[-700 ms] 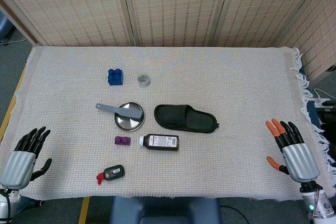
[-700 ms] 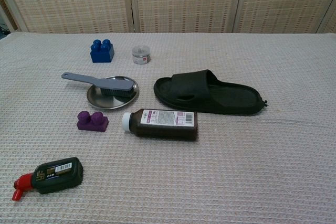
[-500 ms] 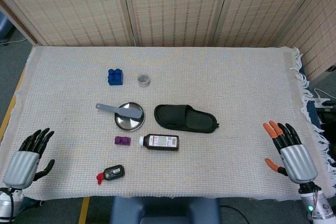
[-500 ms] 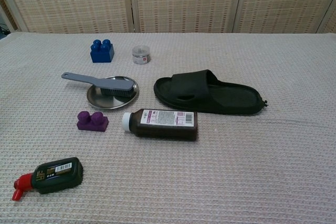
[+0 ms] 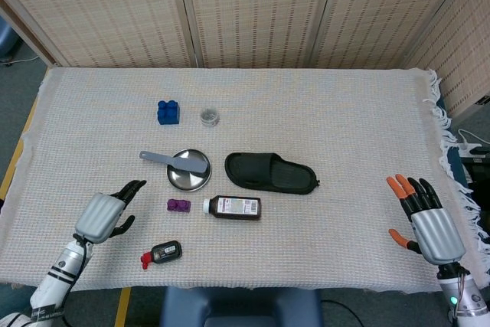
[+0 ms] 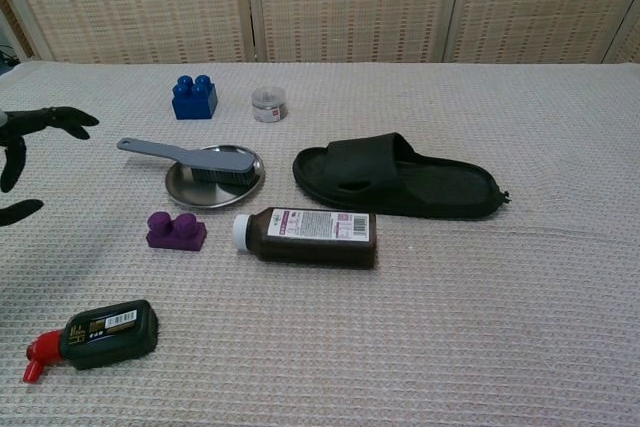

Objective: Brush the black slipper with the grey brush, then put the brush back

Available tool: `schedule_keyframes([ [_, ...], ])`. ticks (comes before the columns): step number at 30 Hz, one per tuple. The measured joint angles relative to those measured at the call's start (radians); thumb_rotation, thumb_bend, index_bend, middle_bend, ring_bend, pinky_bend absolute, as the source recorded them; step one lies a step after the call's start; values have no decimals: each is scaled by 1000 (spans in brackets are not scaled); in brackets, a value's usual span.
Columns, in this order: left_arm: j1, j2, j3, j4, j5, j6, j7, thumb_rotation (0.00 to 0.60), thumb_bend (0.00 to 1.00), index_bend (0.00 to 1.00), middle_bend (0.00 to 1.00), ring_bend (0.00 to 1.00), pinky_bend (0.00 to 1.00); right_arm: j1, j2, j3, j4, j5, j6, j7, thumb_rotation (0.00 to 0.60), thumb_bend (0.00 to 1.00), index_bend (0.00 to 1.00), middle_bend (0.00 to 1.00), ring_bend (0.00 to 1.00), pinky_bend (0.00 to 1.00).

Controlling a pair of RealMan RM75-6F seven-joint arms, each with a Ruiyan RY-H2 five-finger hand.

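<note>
Head view alone shows right hand (image 5: 427, 218) at table's right edge, fingers apart, empty; left hand (image 5: 107, 213) likewise spread, near brush (image 5: 174, 161)

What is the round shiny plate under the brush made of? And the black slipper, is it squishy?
The round silver plate looks like polished metal, probably steel: it gleams and mirrors light. The black slipper looks like matte moulded foam or rubber, dull with rounded edges, so likely squishy, though pictures cannot prove it.
</note>
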Motion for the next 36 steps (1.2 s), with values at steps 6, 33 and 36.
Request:
schedule_keyframes([
  [6,-130,-142,-74,45,-112,-114,148,600,392,142,135,617,904,6,4,4,-3,30,-32,0,600,104,0,0,0,0],
  [33,-413,-443,-148,489,-325,-277,291,600,392,211,193,678,940,2,57,-7,-39,67,-72,25,600,105,0,0,0,0],
  [36,-428,-455,-145,522,-336,-289,291,600,392,228,206,678,940,5,60,-10,-42,70,-84,27,600,105,0,0,0,0],
])
